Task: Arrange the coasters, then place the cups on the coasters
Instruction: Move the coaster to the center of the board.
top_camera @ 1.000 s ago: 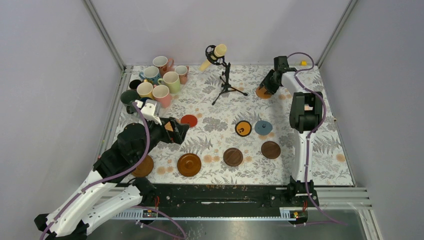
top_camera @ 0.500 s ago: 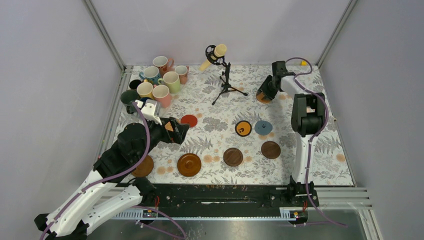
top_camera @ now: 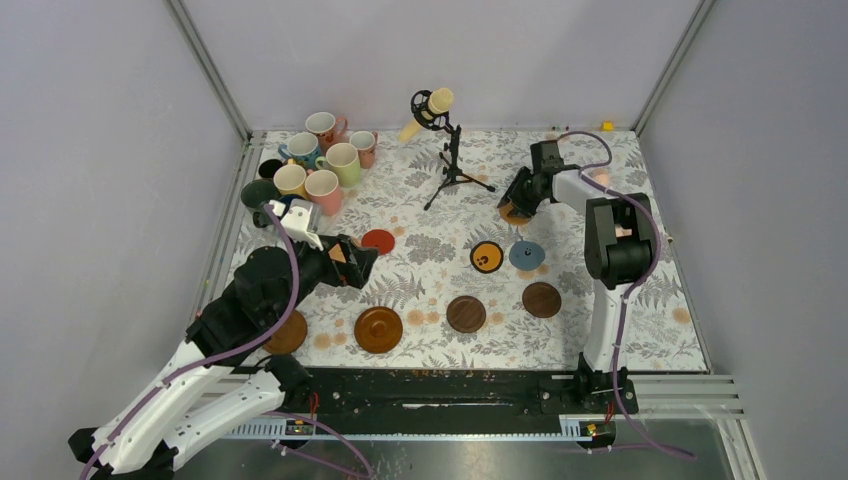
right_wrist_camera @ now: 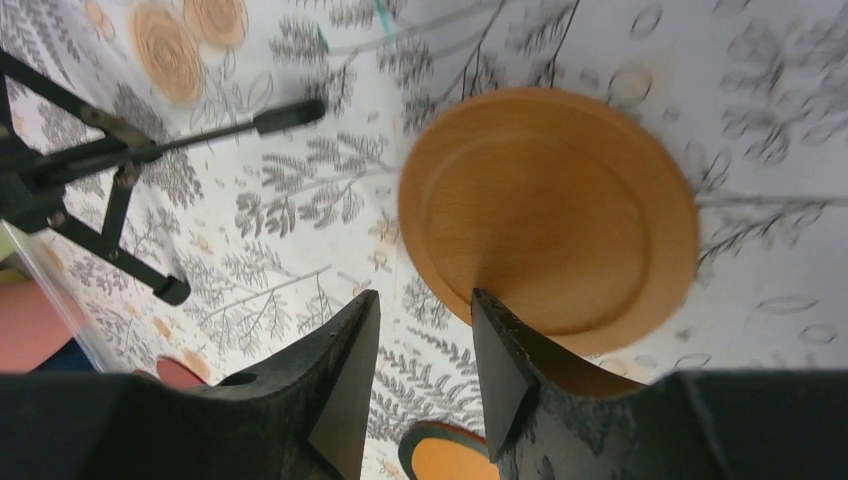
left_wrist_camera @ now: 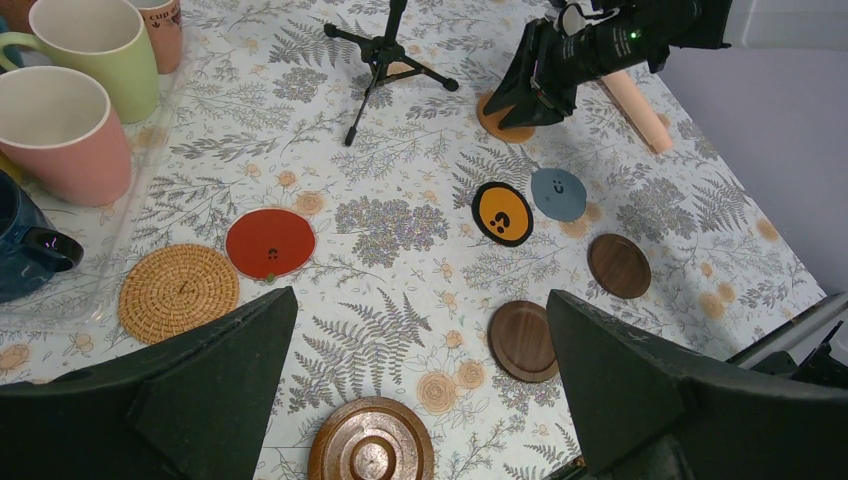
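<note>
Right gripper (top_camera: pixel 516 203) and the tan coaster (right_wrist_camera: pixel 560 220) beneath one fingertip have shifted together from the far right of the table (top_camera: pixel 655 300), leftward and nearer, to just behind the orange coaster (top_camera: pixel 487 256). The right forearm has swung left with them.

Cups in the far left corner, coasters spread over the middle and near side of the table.

The cups (top_camera: pixel 320 165) crowd the far left corner of the table (top_camera: pixel 650 300), and the microphone stand (top_camera: pixel 452 165) is to their right at the far middle. Four coasters (top_camera: pixel 466 313) lie in a loose row along the near side, with a pair (top_camera: pixel 487 256) side by side just behind its right end. Right of the stand, the far coaster (right_wrist_camera: pixel 548 220) lies under the right tool (right_wrist_camera: pixel 420 310). Two more (left_wrist_camera: pixel 270 243) lie just beside each other ahead of the left tool (left_wrist_camera: pixel 420 300), towards the cups.
</note>
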Motion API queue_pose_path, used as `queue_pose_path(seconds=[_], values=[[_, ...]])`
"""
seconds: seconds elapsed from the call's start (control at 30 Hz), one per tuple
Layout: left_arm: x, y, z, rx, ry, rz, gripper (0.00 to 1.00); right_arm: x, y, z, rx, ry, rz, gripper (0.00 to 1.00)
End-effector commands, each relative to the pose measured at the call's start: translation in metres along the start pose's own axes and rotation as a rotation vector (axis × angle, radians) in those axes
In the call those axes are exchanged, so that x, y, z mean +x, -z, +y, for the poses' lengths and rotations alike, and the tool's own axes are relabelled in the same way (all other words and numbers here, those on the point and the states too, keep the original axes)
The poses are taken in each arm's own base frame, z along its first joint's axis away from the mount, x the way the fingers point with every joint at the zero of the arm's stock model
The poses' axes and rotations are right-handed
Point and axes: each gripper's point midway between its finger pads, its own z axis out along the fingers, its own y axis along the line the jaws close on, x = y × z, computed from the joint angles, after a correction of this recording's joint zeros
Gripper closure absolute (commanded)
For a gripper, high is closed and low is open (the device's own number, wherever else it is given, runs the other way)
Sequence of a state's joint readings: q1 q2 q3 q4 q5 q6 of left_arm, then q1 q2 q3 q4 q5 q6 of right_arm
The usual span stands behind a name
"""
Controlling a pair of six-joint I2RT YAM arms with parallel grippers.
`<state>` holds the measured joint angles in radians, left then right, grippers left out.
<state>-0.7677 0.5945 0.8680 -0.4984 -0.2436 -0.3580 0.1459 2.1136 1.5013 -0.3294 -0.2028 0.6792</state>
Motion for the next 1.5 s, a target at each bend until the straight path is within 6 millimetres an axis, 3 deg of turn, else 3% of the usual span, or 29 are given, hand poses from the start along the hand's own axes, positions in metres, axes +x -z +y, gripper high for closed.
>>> queue_pose_path(seconds=[0.0,0.43,0.8,1.1,1.47], values=[[-0.016,0.002,-0.003,0.014,0.007,-0.067,0.01,0.027,0.01,0.003,-0.007,-0.018,0.022,0.53],[-0.016,0.003,-0.003,0.014,0.009,-0.07,0.01,0.058,0.011,0.008,-0.035,0.012,0.054,0.53],[-0.016,0.002,-0.002,0.006,0.008,-0.068,0.01,0.068,0.015,0.007,-0.038,0.022,0.044,0.54],[-0.015,0.0,-0.002,0.004,0.005,-0.061,0.01,0.065,0.023,0.02,-0.085,0.044,0.04,0.54],[-0.011,-0.005,0.0,-0.012,-0.003,-0.047,0.01,0.054,0.073,0.04,-0.131,0.115,-0.044,0.53]])
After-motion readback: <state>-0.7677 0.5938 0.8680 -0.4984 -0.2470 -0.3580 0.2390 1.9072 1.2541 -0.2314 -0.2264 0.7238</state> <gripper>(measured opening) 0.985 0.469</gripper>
